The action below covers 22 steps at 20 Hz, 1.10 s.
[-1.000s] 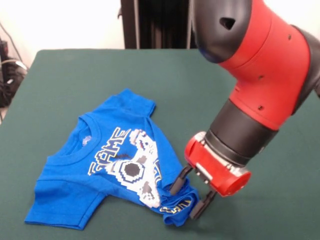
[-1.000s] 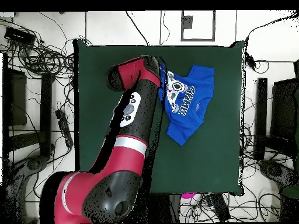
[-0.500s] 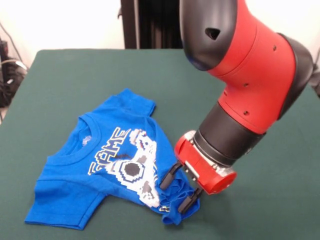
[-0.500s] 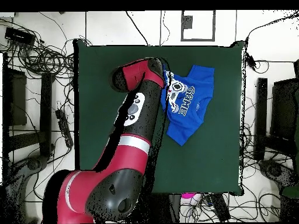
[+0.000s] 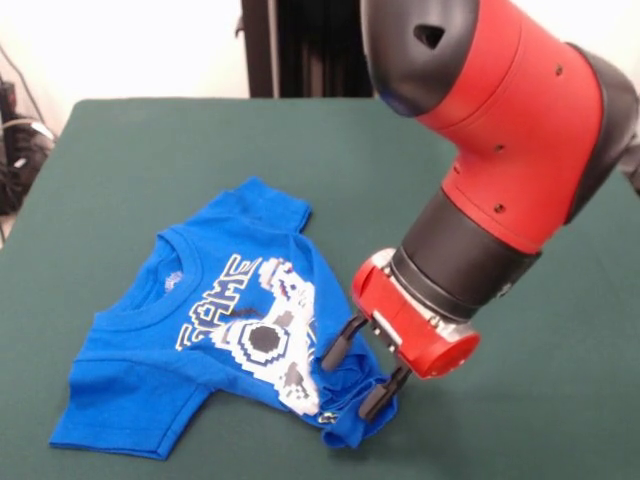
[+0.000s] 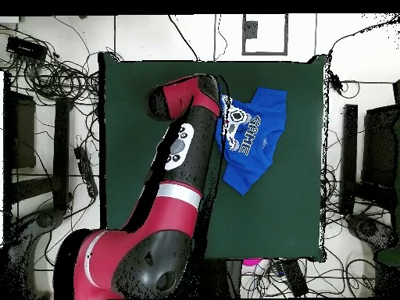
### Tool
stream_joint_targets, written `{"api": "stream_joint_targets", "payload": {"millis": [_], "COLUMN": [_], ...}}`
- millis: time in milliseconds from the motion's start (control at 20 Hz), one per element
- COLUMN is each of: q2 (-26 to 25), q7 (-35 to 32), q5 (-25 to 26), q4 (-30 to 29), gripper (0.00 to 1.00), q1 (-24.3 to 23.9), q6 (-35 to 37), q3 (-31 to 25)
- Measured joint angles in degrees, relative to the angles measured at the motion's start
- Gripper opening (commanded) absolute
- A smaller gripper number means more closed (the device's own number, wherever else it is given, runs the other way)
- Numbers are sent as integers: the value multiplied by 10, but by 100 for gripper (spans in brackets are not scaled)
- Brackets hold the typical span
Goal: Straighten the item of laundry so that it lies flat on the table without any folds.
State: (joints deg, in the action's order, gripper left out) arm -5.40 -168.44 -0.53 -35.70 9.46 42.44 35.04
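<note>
Green felt table (image 5: 130,150) fills the front view, white wall and a black post behind its far edge. Blue T-shirt (image 5: 150,370) lies near the table's front edge, left of the middle, neck hole toward the left, one sleeve pointing at the far edge, another at the front-left corner. Print and lettering (image 5: 255,330) face up, creased. Shirt's right end is bunched into a lump (image 5: 350,400), not flat. Pincer (image 5: 357,376) sits at that lump, two black fingers (image 5: 340,348) on either side of the raised fabric, not pinching the shirt. Red and black arm (image 5: 500,150) comes in from the upper right. Overhead view: arm (image 6: 176,180) covers the shirt's edge (image 6: 254,133), pincer hidden.
</note>
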Motion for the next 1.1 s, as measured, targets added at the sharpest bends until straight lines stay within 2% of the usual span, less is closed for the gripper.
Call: {"api": "stream_joint_targets", "payload": {"millis": [200,550,1100], "q2": [11,17,17], "q7": [0,0,0], "q5": [-5,-8,-7], "q4": [0,15,23], "gripper": [100,100,100], "q1": [0,-4,-18], "q6": [47,194,208], "q3": [-1,-6,-42]}}
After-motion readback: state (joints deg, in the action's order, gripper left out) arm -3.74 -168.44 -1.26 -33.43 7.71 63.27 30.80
